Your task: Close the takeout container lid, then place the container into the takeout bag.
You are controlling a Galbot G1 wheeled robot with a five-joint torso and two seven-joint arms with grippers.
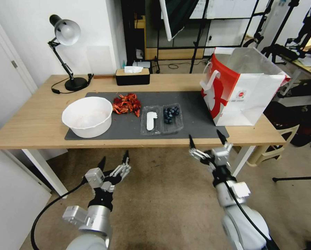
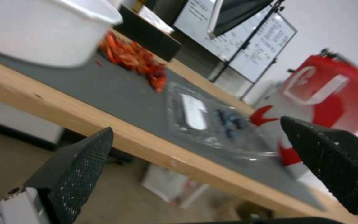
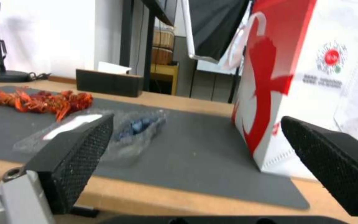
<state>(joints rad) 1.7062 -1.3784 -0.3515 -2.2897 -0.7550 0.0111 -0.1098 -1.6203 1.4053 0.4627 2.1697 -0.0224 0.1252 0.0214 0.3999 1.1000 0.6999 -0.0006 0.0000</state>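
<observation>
Bag [image 3: 328,62] print seemingly illegible.

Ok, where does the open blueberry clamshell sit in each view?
Head view: takeout container on the grey mat, between the red scraps and takeout bag.
Left wrist view: container mid-frame.
Right wrist view: container by a fingertip.
Shared landmark: the bag.

We see a big white bowl [image 1: 87,116] on a gray mat [image 1: 193,118], with a pile of red shells [image 1: 127,103] just beside it. A black lamp [image 1: 66,52] and a black tissue box [image 1: 132,75] (white tissue poking out) stand on the wood table [image 1: 30,121] behind the mat.
</observation>
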